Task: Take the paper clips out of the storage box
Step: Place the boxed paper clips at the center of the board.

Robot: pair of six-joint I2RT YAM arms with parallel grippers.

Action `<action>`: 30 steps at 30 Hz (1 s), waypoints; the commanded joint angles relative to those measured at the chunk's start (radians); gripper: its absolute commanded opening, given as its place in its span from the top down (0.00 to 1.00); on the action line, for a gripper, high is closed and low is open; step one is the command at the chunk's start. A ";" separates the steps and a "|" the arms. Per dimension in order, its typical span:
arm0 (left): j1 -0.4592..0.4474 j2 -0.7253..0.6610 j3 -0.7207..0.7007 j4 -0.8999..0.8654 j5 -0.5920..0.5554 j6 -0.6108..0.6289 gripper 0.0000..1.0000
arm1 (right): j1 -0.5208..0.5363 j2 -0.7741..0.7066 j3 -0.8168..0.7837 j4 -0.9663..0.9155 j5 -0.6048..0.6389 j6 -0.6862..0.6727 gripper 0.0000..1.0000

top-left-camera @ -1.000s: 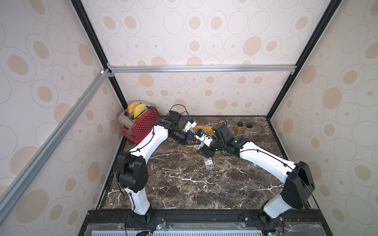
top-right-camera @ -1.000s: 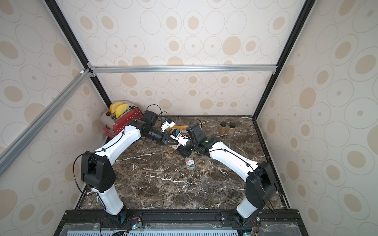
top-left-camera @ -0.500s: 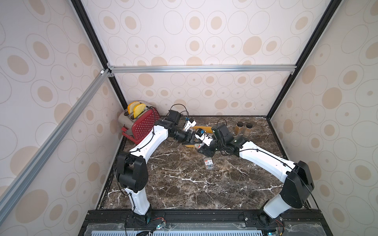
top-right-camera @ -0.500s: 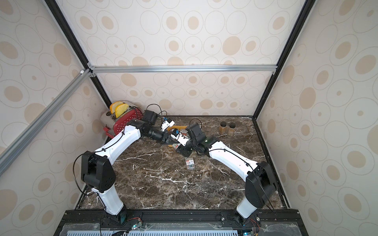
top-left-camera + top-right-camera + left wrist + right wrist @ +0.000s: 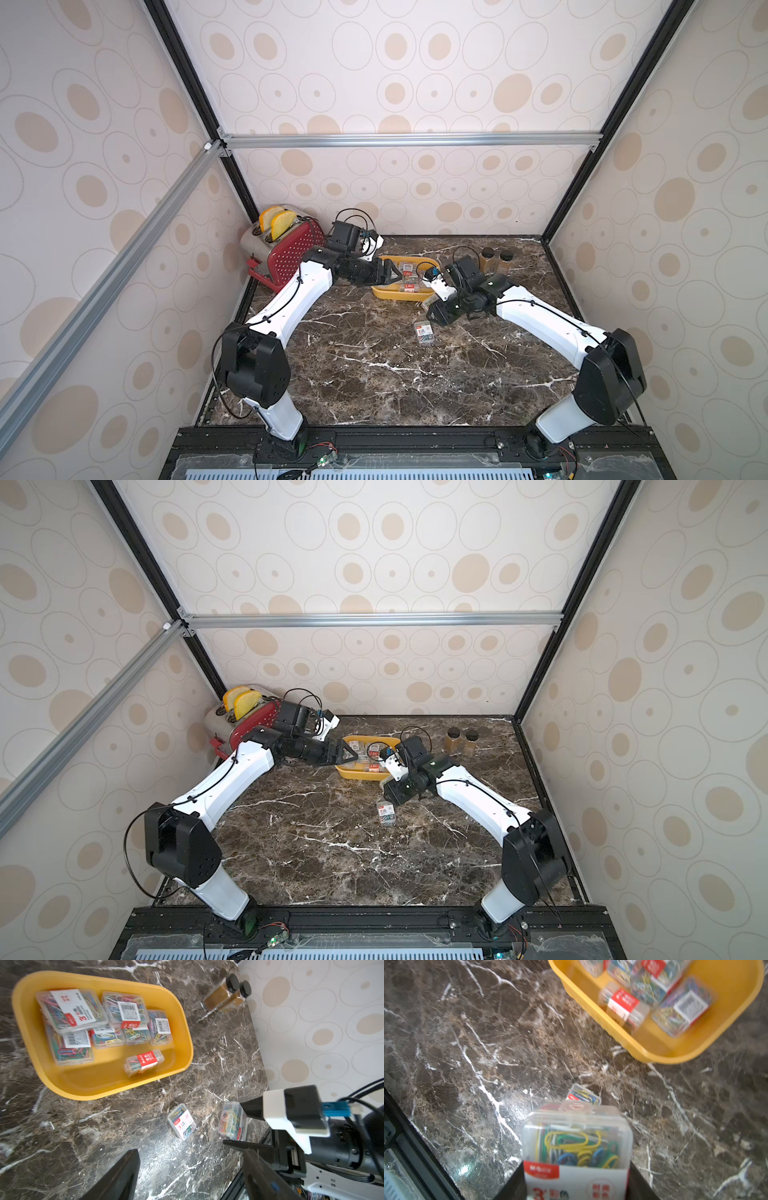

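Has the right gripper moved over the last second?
Yes. In a top view the right gripper, shut on the held clip box, has drawn back from the storage box toward the loose clip box.

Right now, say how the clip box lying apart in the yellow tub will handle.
The clip box looks like rigid clear plastic, so probably stiff but slick. It seems to rest on a narrow side, so a nudge may tip it flat. Loose clips inside could shift.

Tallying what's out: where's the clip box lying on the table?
In both top views the loose clip box lies on the marble in front of the storage box, beside the right gripper.
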 commanded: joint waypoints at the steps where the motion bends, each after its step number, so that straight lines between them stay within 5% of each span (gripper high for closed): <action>1: -0.001 -0.007 -0.066 0.074 -0.051 -0.065 0.23 | -0.031 0.072 -0.010 -0.047 0.006 0.086 0.81; 14: -0.070 -0.013 -0.289 0.194 -0.094 -0.121 0.32 | -0.063 0.236 -0.023 -0.002 0.041 0.168 0.80; 30: -0.108 0.073 -0.303 0.203 -0.100 -0.098 0.34 | -0.073 0.307 -0.022 0.022 0.035 0.249 0.67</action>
